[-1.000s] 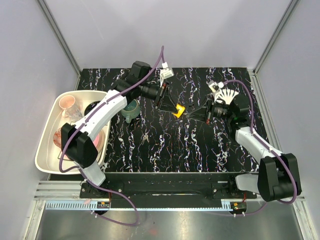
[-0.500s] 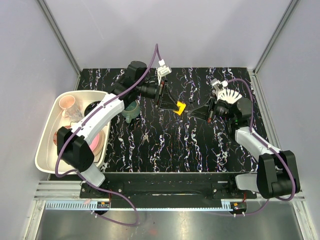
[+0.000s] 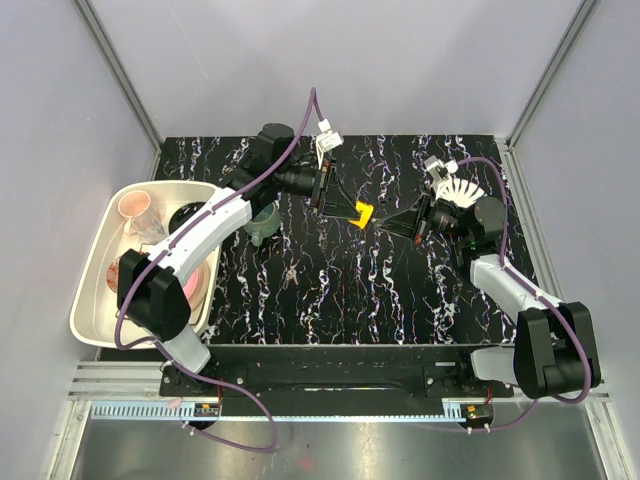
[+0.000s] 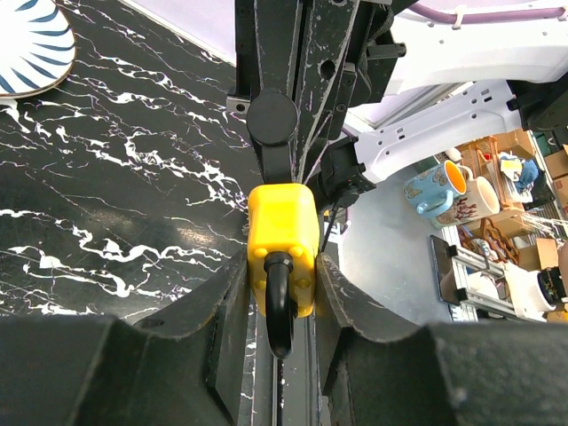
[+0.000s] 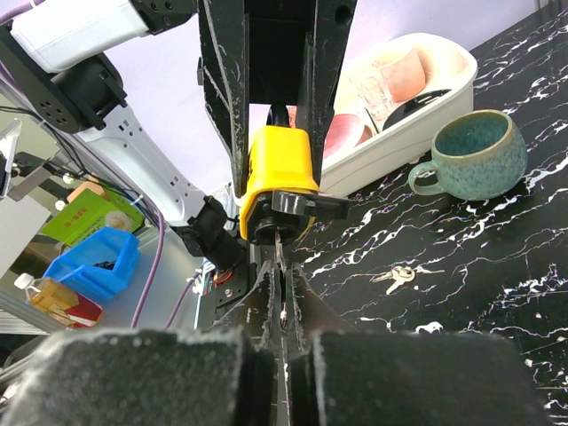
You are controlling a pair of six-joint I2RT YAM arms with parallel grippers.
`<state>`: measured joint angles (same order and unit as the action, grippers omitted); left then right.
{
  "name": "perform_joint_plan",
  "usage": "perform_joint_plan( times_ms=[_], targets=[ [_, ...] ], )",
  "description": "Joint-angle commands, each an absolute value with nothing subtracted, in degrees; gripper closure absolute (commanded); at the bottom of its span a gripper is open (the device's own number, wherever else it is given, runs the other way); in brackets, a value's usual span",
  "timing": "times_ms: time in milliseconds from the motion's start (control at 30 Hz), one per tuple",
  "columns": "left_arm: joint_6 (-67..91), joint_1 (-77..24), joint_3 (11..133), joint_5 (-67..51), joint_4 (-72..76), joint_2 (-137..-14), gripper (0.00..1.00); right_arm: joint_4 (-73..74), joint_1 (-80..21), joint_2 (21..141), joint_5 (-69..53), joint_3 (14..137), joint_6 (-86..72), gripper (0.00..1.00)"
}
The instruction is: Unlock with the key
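My left gripper (image 3: pixel 345 208) is shut on a yellow padlock (image 3: pixel 361 214) and holds it in the air above the table's middle. In the left wrist view the padlock (image 4: pixel 282 246) sits between the fingers, its black shackle (image 4: pixel 279 302) pointing back at the camera. My right gripper (image 3: pixel 392 224) is shut on a thin metal key (image 5: pixel 280 271). The key's tip is at the keyhole on the padlock's underside (image 5: pixel 277 193); a black cover flap (image 5: pixel 311 205) is swung aside. A spare pair of keys (image 5: pixel 394 277) lies on the table (image 3: pixel 330 290).
A teal mug (image 3: pixel 262 221) stands left of the padlock. A cream tub (image 3: pixel 88 290) with cups and dishes sits at the table's left edge. A blue-striped white plate (image 3: pixel 458 190) lies behind my right arm.
Both grippers have risen slightly and shifted toward the back. The padlock and the key have stayed lined up tip to keyhole.
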<state>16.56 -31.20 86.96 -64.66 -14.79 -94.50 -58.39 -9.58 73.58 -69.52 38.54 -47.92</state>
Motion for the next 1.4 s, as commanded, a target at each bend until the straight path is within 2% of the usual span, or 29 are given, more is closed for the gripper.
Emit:
perform_joint_plan(
  times_ms=[0, 500, 633, 833, 1033, 1200, 1367],
  targets=[
    [15.21, -32.08, 86.04, -63.81, -12.83, -93.87, 1.0, -66.18, -9.93, 73.38, -66.62, 41.13, -51.5, 1.0],
    [12.93, -34.63, 88.76, -61.88, -16.43, -95.98, 1.0, -64.95, -12.21, 74.53, -66.53, 43.24, -50.71, 1.0],
    [3.55, -35.59, 91.31, -61.61, -22.92, -95.45, 1.0, -66.08, -12.3, 75.93, -68.11, 43.77, -54.48, 1.0],
    [-8.93, -36.03, 88.16, -61.79, -22.41, -87.47, 1.0, -77.69, -12.22, 79.19, -70.05, 43.33, -67.58, 1.0],
    [-21.68, -38.49, 89.65, -64.69, -31.63, -85.44, 1.0, -82.09, -12.3, 80.51, -69.61, 43.68, -75.83, 1.0],
    [-35.29, -42.1, 90.35, -63.63, -40.06, -84.03, 1.0, -83.58, -13.18, 80.6, -69.43, 43.94, -78.74, 1.0],
    [-38.94, -43.5, 90.96, -62.76, -43.42, -83.67, 1.0, -84.02, -13.8, 80.94, -69.96, 44.39, -80.25, 1.0]
  ],
)
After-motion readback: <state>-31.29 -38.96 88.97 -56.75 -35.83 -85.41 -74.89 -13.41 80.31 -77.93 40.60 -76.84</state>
